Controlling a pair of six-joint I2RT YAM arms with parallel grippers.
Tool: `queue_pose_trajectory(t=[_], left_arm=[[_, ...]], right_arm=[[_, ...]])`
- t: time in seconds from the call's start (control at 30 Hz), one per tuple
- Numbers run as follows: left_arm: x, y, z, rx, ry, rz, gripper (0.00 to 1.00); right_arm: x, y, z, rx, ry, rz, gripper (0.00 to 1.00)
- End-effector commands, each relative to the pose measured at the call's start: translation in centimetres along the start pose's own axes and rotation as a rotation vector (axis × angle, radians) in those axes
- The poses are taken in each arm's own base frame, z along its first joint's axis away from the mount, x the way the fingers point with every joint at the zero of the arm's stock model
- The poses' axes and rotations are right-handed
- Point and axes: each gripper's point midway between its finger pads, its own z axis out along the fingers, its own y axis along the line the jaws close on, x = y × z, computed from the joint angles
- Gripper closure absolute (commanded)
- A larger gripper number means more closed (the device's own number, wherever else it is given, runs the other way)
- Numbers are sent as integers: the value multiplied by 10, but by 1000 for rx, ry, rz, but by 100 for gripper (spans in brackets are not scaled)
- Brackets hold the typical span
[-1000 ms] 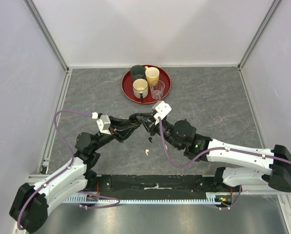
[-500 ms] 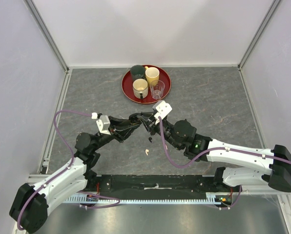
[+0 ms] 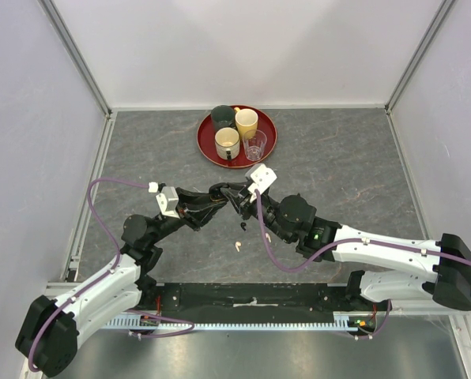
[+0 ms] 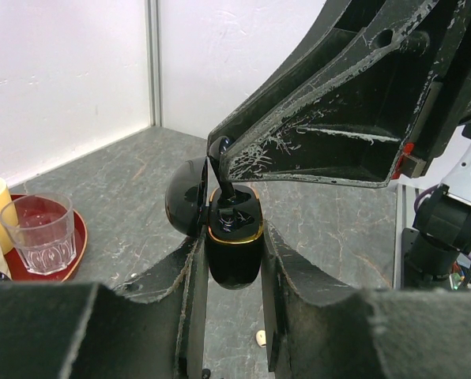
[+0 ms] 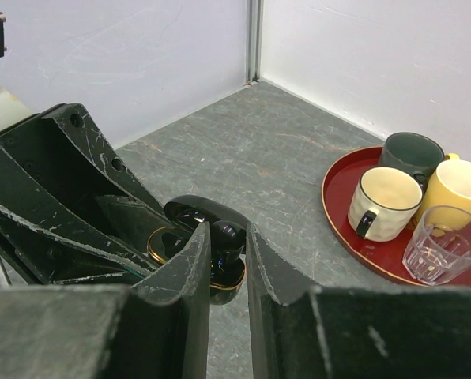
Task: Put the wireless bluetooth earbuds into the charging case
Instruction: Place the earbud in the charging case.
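Your right gripper [image 5: 227,234] pinching a black earbud [image 5: 229,238] at the open charging case [image 5: 194,212], red tray [image 5: 340,212] with three mugs [image 5: 386,201] and a glass [image 5: 445,246] at the back, in the middle

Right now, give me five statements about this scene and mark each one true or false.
1. The left gripper clamps the charging case. True.
2. The case's lid is shut. False: it stands open.
3. The right gripper is empty. False: it pinches a black earbud.
4. A clear glass stands on the red tray. True.
5. A cream earbud lies on the table. True.
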Motion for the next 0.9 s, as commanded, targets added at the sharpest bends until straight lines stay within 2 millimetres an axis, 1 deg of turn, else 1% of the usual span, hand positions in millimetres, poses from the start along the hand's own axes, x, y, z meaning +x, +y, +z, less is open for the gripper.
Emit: queue_pose_trajectory(t=[0.0, 0.17, 0.23, 0.53, 0.73, 0.87], left_arm=[[-37, -6, 7, 23, -113, 57, 98], [-38, -4, 6, 11, -116, 56, 98], [-38, -4, 7, 9, -117, 56, 98], [-37, -3, 6, 7, -113, 57, 98], [-39, -3, 7, 5, -115, 59, 98], [-39, -2, 7, 3, -114, 63, 98]], right_arm=[[7, -3, -3, 18, 5, -15, 100], [4, -1, -2, -5, 3, -51, 100], [6, 0, -2, -10, 13, -66, 100], [7, -10, -2, 27, 30, -144, 100], [12, -4, -1, -3, 49, -170, 100], [15, -5, -1, -4, 64, -201, 100]])
